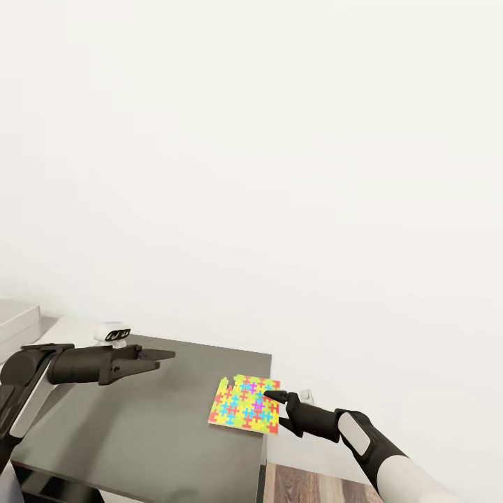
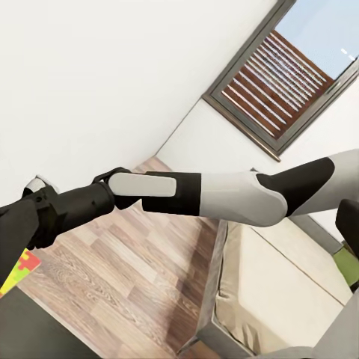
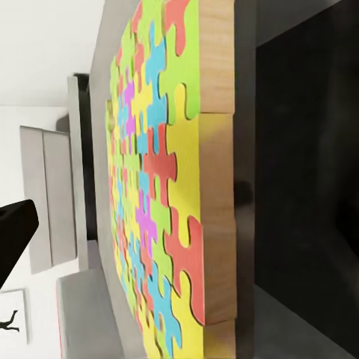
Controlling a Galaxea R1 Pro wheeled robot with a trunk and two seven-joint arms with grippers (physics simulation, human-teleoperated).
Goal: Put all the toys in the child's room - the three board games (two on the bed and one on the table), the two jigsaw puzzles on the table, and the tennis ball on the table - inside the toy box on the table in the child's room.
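On the lower top of the table (image 1: 140, 426), 1 jigsaw puzzle (image 1: 244, 404) lies flat near the right edge, toward the far right corner. The right gripper (image 1: 274, 397) is at the puzzle's right edge, its arm reaching in from beyond the table's right side, above the plank floor (image 1: 314, 485). The left gripper (image 1: 164, 356) hangs over the table's far left part, well apart from the puzzle. On its wrist sits a small camera (image 1: 114, 334). The wall (image 1: 279, 175) stands behind the table. In the left wrist view, the bed (image 2: 277, 299) lies beyond the right arm (image 2: 202, 196), below a window (image 2: 292, 71).
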